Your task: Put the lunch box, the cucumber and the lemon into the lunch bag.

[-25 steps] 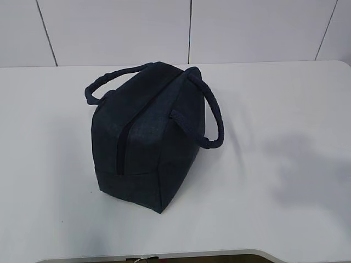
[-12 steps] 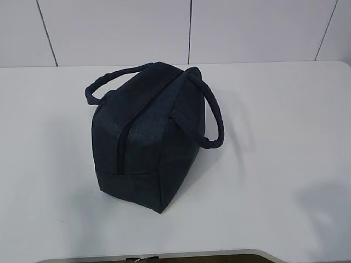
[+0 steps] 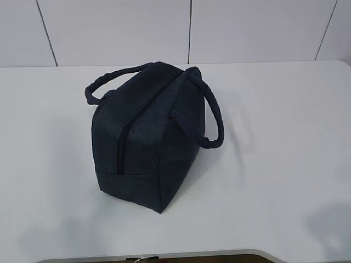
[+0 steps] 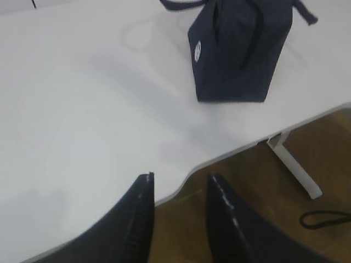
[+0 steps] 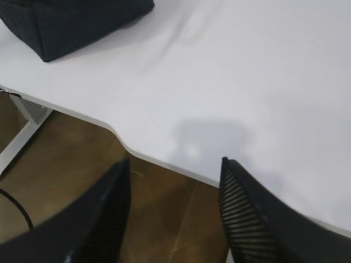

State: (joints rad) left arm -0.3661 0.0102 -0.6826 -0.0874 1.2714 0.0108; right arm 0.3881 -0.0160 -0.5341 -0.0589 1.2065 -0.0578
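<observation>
On the white counter (image 3: 285,142) sits the navy lunch bag (image 3: 148,137), zipped shut, handles flopped outward. Neither lunch box, cucumber nor lemon shows anywhere, so they are probably inside and the task looks finished. Both arms hang off the near edge: left gripper (image 4: 178,189) jaws narrowly parted and empty, right gripper (image 5: 175,172) jaws wide and empty.

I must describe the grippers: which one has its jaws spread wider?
The right gripper: its jaws stand clearly wider apart than those of the left gripper. Both hold nothing.
</observation>
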